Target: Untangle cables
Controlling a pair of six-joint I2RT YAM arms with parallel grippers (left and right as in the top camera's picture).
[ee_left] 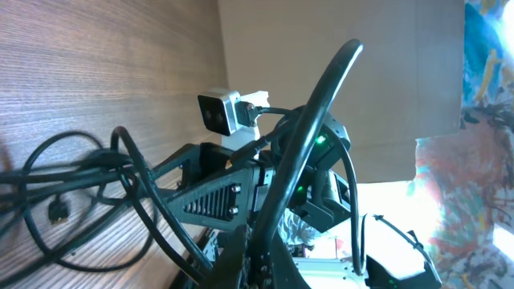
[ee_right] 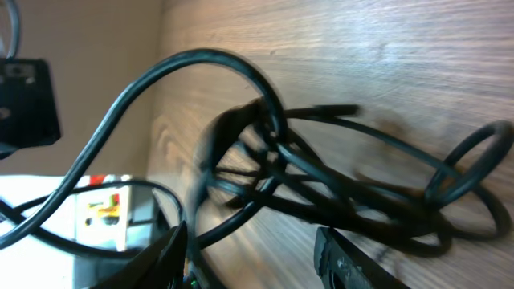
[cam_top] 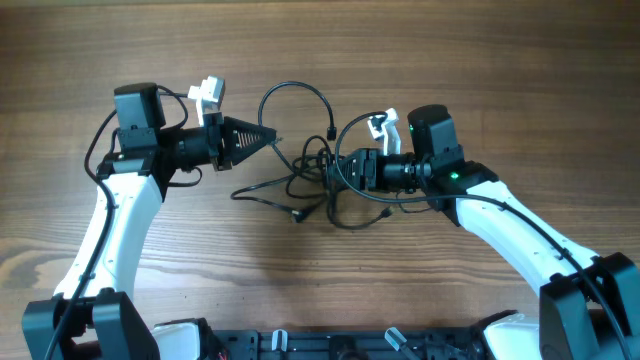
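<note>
**Surface and room.** Wood-grain table, seen whole from overhead. The left wrist view adds a plain beige backdrop beyond the table edge and a patterned cloth at far right.

**Left gripper**. Its fingers are closed to a point, pinching one strand of the cables at the foot of a tall loop.

**Cables.** A knotted bundle at table centre, between the two arms.

**Right gripper**. It sits inside the knot. Its fingers stand moderately apart with strands running between them, and contact cannot be told.

**Views.** Only the right wrist view shows this gap. Only the overhead shows the entire bundle.
</note>
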